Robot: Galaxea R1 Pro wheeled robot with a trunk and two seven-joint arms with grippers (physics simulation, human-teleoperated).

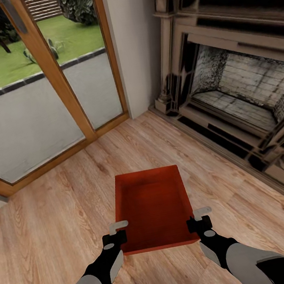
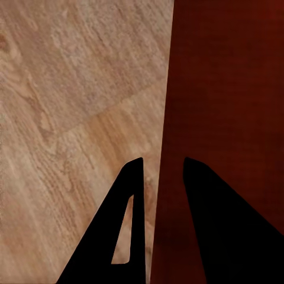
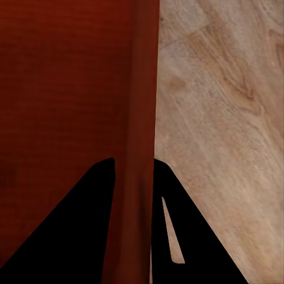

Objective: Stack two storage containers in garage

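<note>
While the orange-red storage container (image 1: 155, 209) sits squarely between the two arms, its long axis runs straight away from the robot, so each gripper meets a long side wall near the bin's near corners. The left gripper (image 1: 117, 234) pinches the left wall close to the near-left corner; in the left wrist view its two dark fingers (image 2: 127, 236) straddle the wall's edge, one inside the bin and one outside over the wood plank floor (image 1: 49, 223). The right gripper (image 1: 198, 218) mirrors this at the near-right corner, its fingers (image 3: 77, 236) pressed against either face of the wall. Both forearms reach forward and slightly inward, roughly level with each other. The fireplace (image 1: 240, 92) stands off to the right and the glass door (image 1: 39, 85) ahead-left, so this is the living room; I judge the bin is gripped evenly for carrying.
</note>
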